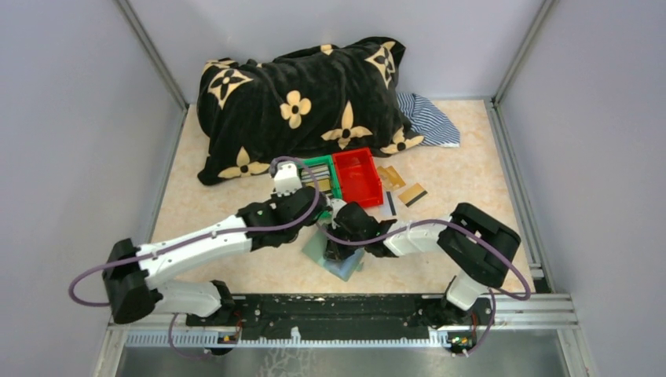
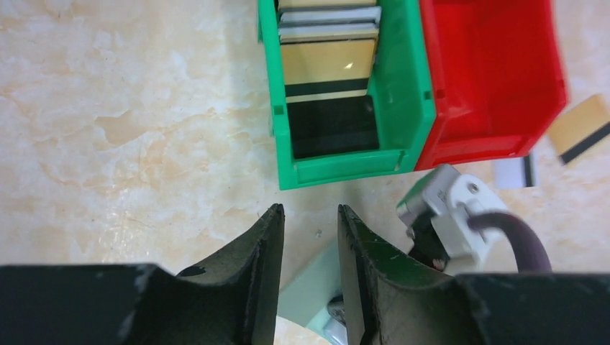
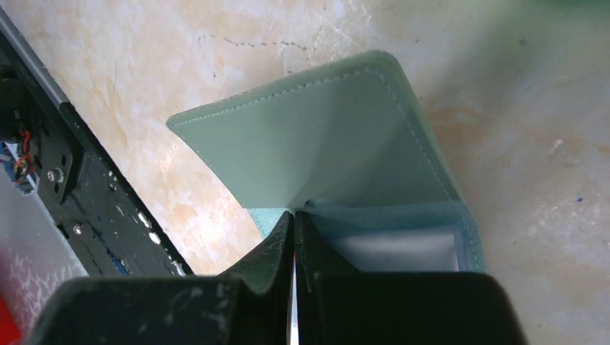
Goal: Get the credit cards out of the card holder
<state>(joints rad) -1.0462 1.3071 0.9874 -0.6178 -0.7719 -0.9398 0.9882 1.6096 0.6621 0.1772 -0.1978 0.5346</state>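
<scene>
Pale lilac walls [image 1: 71, 118] enclose a marbled beige desk [image 1: 212, 206], with a plush black flower-patterned blanket [image 1: 298, 102] heaped at its far edge. The left hand [image 2: 311, 230] hovers by the green bin [image 2: 406, 93], its fingers a narrow gap apart and empty. The right hand [image 3: 295, 223] has its fingers pinched together on the soft, stitched grey-green card holder [image 3: 324, 144], which lies open near the middle of the near edge, one flap raised. Glossy gold credit cards [image 2: 327, 61] lie in the green bin, which touches a red bin [image 2: 496, 72].
</scene>
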